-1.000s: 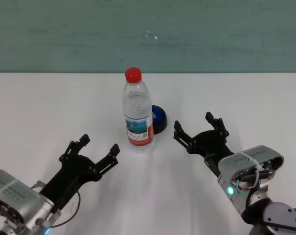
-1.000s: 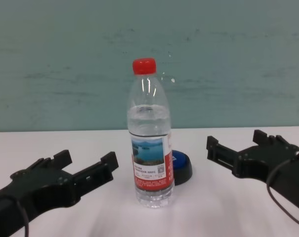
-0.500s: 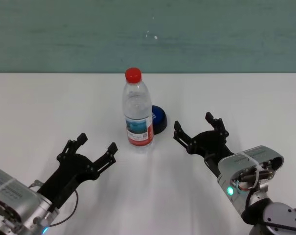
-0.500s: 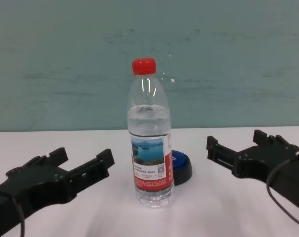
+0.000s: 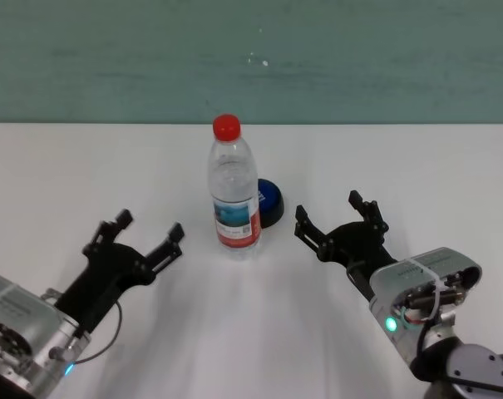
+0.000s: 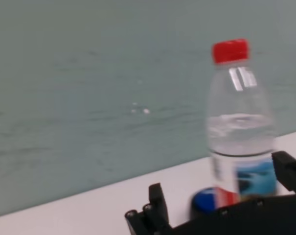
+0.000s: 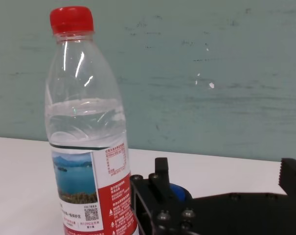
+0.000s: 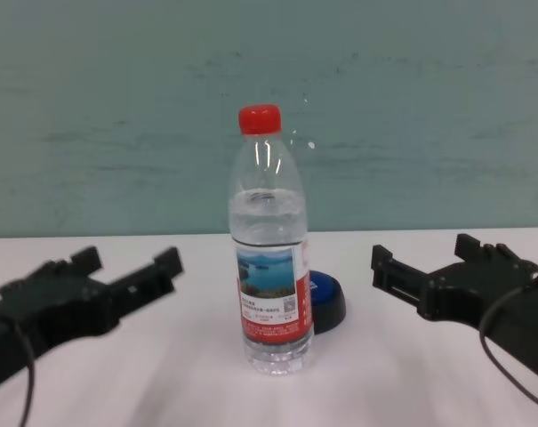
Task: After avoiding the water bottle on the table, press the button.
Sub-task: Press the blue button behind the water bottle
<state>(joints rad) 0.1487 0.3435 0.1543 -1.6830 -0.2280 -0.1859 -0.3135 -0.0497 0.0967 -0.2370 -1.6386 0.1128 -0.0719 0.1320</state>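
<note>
Carefully: my open left gripper (image 5: 137, 234) risks toppling the bottle (image 5: 234, 193) if it cuts straight toward the button (image 5: 270, 202).

Teal-green wall (image 5: 384, 58) (scuffed, with small white specks), even light, soft shadows

Head view: high, angled down over surface (image 5: 384, 166). Chest view: low, level, near. Wrist views: close, level (from either side). All share water bottle (image 5: 234, 189).
</note>
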